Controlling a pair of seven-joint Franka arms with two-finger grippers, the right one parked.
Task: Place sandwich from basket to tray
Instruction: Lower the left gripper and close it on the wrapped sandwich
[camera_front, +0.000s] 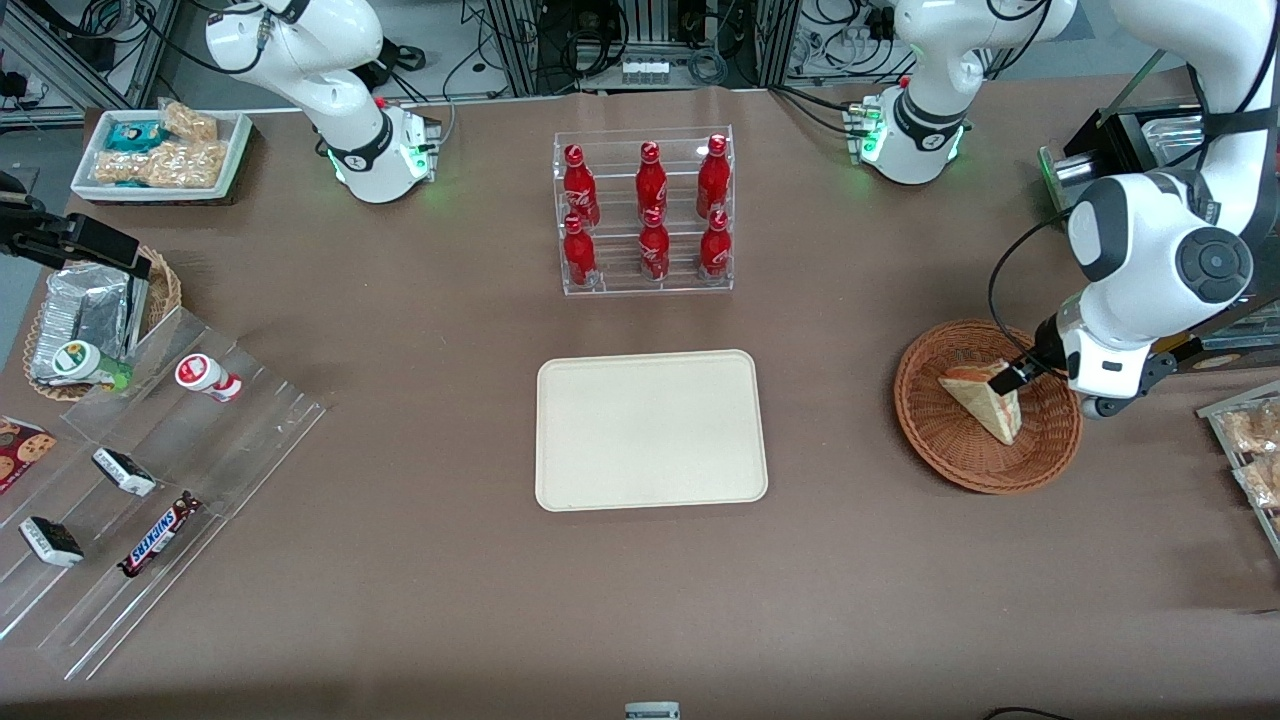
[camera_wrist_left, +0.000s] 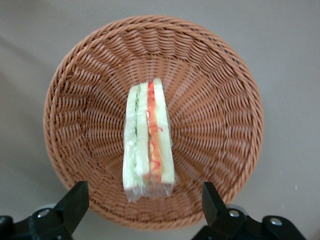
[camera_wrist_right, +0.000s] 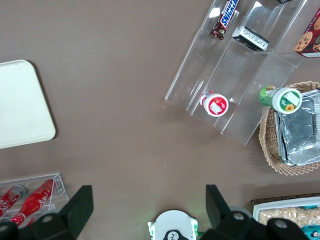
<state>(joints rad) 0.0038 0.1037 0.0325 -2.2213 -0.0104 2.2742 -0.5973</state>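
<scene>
The counter (camera_front: 400, 330) carries the cream tray (camera_front: 650, 430) near its middle, and toward the working arm's end sits the round wicker basket (camera_wrist_left: 210, 100). In the basket lies the sandwich (camera_wrist_left: 149, 140), resting on edge with its filling layers showing. The pincer (camera_wrist_left: 145, 205) hangs above it, fingers (camera_wrist_left: 75, 200) spread wide, one on each side of the wedge. To grasp well, I judge it should descend straight, close on the bread faces (gently, since soft bread squashes), then lift clear of the rim.

1 sandwich (camera_front: 985, 398), 1 big basket (camera_front: 950, 450), 1 tray (camera_front: 650, 430), 6 red bottles (camera_front: 650, 205), 1 Snickers (camera_front: 160, 534), claw (camera_wrist_left: 145, 210) over basket
</scene>
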